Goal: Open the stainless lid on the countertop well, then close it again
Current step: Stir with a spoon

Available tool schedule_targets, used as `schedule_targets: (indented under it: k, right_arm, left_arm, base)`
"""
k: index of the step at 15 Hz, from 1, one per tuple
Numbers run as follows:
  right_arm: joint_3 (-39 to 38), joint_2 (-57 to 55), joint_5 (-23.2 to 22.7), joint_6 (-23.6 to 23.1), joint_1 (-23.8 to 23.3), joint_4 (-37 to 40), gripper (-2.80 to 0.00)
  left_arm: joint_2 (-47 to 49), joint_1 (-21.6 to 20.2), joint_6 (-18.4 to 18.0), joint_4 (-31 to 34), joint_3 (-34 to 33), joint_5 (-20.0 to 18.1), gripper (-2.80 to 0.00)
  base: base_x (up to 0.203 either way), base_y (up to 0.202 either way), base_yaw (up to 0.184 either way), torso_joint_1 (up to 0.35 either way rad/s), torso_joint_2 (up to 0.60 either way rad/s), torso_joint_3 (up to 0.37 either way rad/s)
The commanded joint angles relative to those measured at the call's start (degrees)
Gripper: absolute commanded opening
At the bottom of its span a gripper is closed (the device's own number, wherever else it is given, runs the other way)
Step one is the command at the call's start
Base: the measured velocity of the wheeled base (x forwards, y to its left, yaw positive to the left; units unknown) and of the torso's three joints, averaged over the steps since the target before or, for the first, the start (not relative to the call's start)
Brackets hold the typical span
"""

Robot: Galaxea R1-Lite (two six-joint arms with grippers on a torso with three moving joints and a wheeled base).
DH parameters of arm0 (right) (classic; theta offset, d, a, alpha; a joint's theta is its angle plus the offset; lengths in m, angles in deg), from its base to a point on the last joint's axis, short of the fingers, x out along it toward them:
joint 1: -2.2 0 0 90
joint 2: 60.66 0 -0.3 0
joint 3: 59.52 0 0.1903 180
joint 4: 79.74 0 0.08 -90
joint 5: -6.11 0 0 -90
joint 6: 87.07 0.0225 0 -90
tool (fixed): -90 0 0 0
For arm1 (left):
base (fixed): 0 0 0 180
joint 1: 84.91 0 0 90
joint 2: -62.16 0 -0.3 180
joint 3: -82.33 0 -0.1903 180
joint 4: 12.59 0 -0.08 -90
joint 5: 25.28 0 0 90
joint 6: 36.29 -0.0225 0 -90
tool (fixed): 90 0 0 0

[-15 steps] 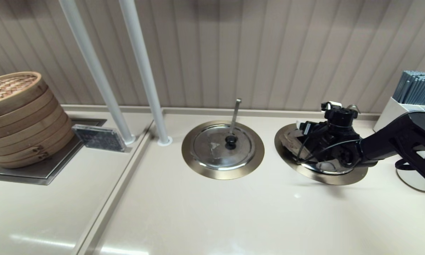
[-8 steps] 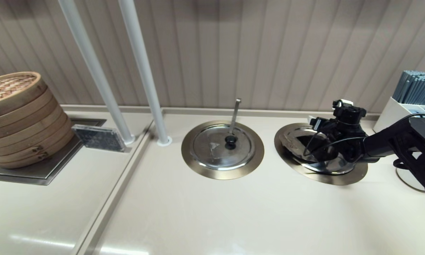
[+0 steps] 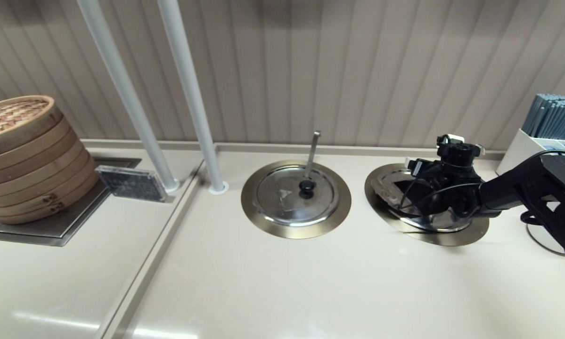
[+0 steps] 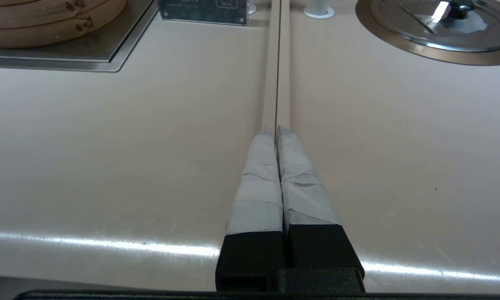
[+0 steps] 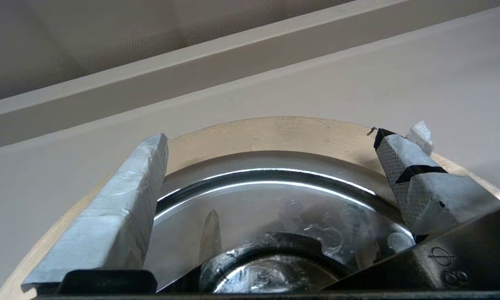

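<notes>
A: Nearest the twin lid (image 4: 441, 25), what's the left gripper (image 4: 276, 130) doing?
B: Clenched on nothing, over bare counter.
A: Beyond it?
B: The right gripper (image 5: 270, 154), fingers spread, hovers over the stainless lid (image 3: 421, 214) on the countertop well (image 3: 470, 231); which way it points is hidden.

Round and mirror-bright, the stainless lid (image 3: 391, 182) lies over the countertop well (image 3: 452, 237) at about 3 o'clock on the beige counter, close to the back wall. A dark rectangular patch marks the lid's rim at 9 o'clock. Much of its top is hidden, so whether it sits fully flat cannot be told. The well's wide brushed bronze-gold ring circles the lid all round, set flush in the counter. From the right wrist, polished steel (image 5: 275, 200) curves inside that gold band (image 5: 275, 133).
</notes>
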Motion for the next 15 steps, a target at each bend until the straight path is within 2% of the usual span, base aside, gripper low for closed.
schedule_targets:
  k: [1,6,9,12,15]
  right_arm:
    - [-1.70,4.50,0.13,0.14,-0.11,3.26,0.00]
    - [-4.10,9.75,2.87,0.26,-1.58,12.91,0.00]
    - [-3.23,11.78,3.32,0.35,-0.59,21.99,0.00]
    - [-2.78,12.42,3.35,0.00,-0.66,23.42,0.00]
    - [-2.05,13.96,2.90,-0.29,-1.76,30.84,0.00]
  left_arm:
    - [0.00,0.00,0.02,-0.01,-0.07,0.02,-2.80]
    - [0.00,0.00,0.01,0.00,-0.03,0.02,-2.80]
    - [0.00,0.00,0.06,-0.01,0.01,0.02,-2.80]
    - [0.00,0.00,-0.02,-0.01,0.01,0.02,-2.80]
    - [0.00,0.00,0.05,-0.01,0.01,0.02,-2.80]
  base:
    - [0.000,0.000,0.000,0.000,0.00,0.000]
    - [0.000,0.000,0.000,0.000,0.00,0.000]
    - [0.000,0.000,0.000,0.000,0.00,0.000]
    - [0.000,0.000,0.000,0.000,0.00,0.000]
    - [0.000,0.000,0.000,0.000,0.00,0.000]
